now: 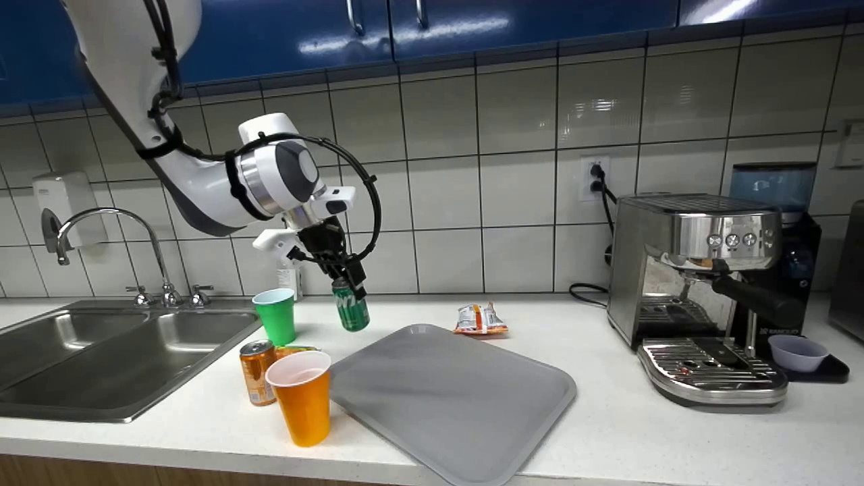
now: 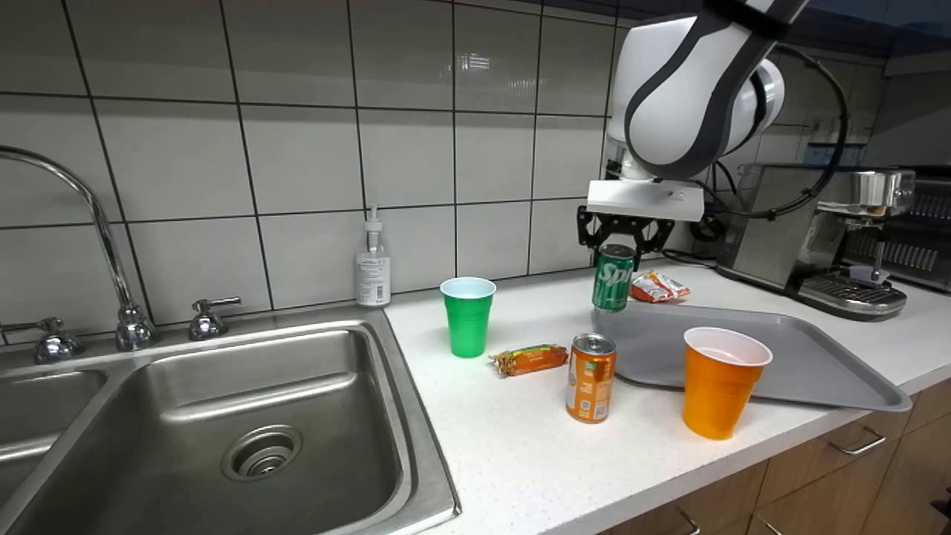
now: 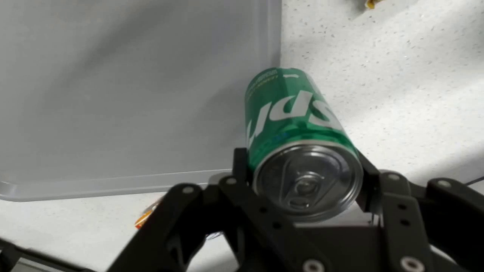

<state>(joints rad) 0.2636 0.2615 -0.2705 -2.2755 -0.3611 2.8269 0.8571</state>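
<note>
White speckled desk [image 1: 607, 432] takes up the most room, then a double steel sink [image 1: 148, 368] in it at 9 o'clock and a coffee machine [image 1: 698, 310] at about 2. Next is the gray tray [image 1: 452, 398], which I'm using as the clock centre, going by an exterior view. Cups after that: an orange cup [image 1: 304, 405] standing at 9, a green cup [image 1: 277, 320] back at 10. The Sprite can [image 3: 291, 109] is gripped by the fingers [image 3: 240, 162], one on each side near its top, at roughly 10:30, overlapping the tray's edge in the wrist view. Honestly can't tell how high its base sits. An orange can [image 1: 256, 371] stands at 9 too, beyond the orange cup. Smallest stuff: a crinkly snack packet [image 1: 480, 319] at 12:30, and a little wrapped snack [image 2: 529, 360] between the orange can and green cup.
</note>
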